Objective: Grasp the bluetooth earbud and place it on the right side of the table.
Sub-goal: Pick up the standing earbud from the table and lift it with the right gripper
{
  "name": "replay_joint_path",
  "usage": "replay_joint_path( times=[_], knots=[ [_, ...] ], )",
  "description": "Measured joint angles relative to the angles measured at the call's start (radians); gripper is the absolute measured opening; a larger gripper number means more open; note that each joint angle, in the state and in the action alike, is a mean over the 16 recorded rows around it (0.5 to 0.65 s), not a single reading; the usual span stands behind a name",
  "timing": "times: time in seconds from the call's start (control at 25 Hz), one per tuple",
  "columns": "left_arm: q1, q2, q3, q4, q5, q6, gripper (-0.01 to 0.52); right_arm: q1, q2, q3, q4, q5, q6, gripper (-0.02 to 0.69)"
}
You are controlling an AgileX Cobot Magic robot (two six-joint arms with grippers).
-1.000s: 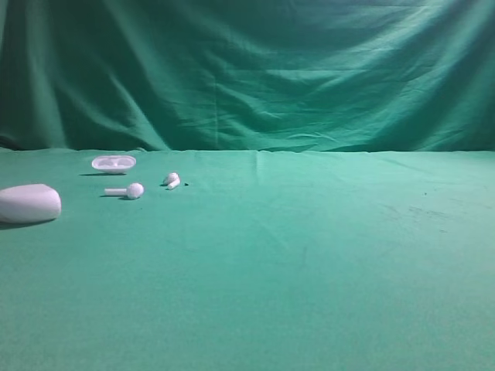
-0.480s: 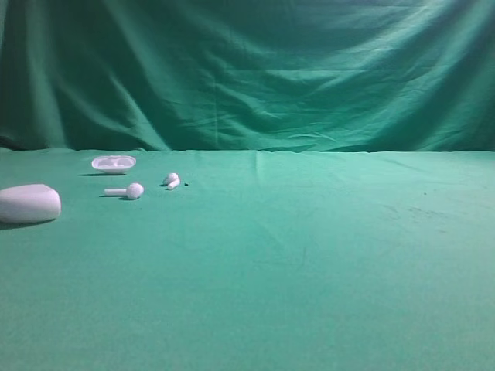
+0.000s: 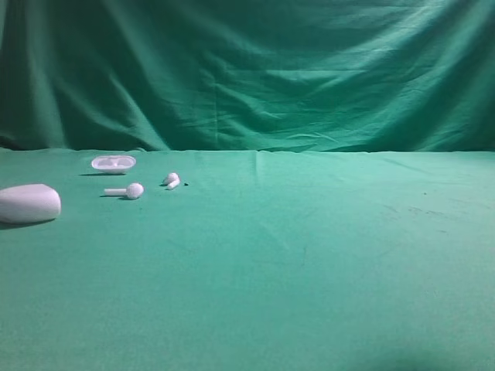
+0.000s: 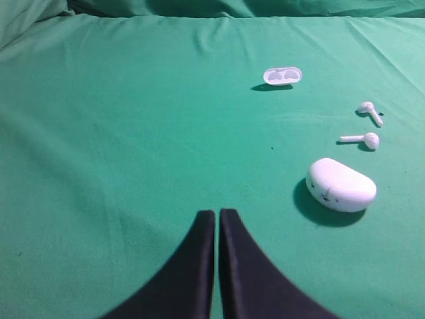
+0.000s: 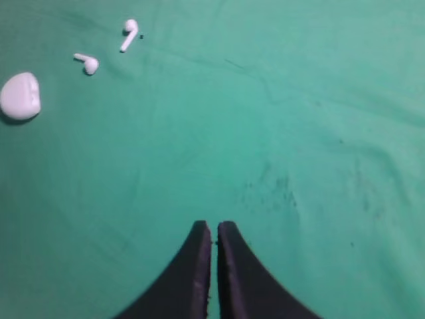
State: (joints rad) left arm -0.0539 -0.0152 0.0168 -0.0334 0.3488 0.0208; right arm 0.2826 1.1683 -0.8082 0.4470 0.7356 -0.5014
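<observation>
1. Bluetooth earbud lies far left on the desk, just right of the long-stem earbud; tray behind, case further left.
2. Left end effector pinched together, empty, well short of the parts.
3. Right end effector likewise closed, empty, over bare cloth.
4. Nothing grasped yet; my read: approach pending.
</observation>
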Motion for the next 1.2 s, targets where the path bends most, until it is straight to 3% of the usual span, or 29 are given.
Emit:
replay_joint_path(
  times=[0.32,0.64,1.2],
  knots=[
    [0.0,0.0,0.0,0.0,0.0,0.0,0.0,0.209,0.306,-0.287,-0.179,0.054,0.144,0.0],
    [0.0,0.0,0.0,0.0,0.0,0.0,0.0,0.334,0.583,-0.574,-0.273,0.094,0.227,0.025],
    [0.0,0.0,0.0,0.0,0.0,0.0,0.0,0.413,1.025,-1.065,-0.38,0.168,0.31,0.358]
  ],
)
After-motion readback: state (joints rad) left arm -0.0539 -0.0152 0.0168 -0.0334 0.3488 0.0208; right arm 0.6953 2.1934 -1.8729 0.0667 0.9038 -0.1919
